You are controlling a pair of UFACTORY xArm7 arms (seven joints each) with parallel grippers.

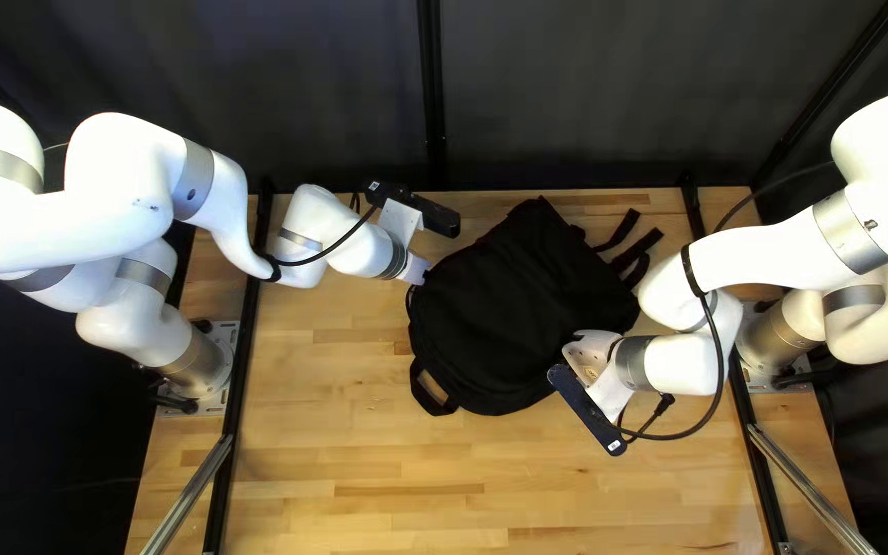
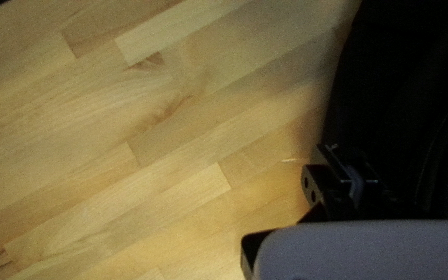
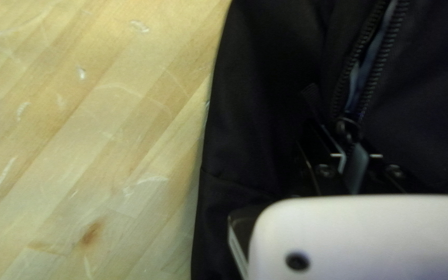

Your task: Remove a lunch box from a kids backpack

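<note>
A black backpack (image 1: 526, 308) lies on the table, its straps toward the upper right of the top left view. At its left edge is my left gripper (image 1: 426, 271); in the left wrist view the left gripper (image 2: 356, 179) has its fingers close together on the backpack's dark cloth (image 2: 405, 103). My right gripper (image 1: 574, 347) is over the backpack's lower right part. In the right wrist view the right gripper (image 3: 356, 155) is shut on the zipper pull (image 3: 347, 129). Ahead of it the zipper (image 3: 374, 67) is parted, with something bluish-grey inside. No lunch box can be made out.
The wooden table (image 1: 362, 483) extends around the backpack. Straps (image 1: 634, 242) spread from its upper right side, and a loop (image 1: 429, 396) sticks out at its lower left. Black rails run along the table's sides, and a dark curtain (image 1: 567, 93) hangs behind the far edge.
</note>
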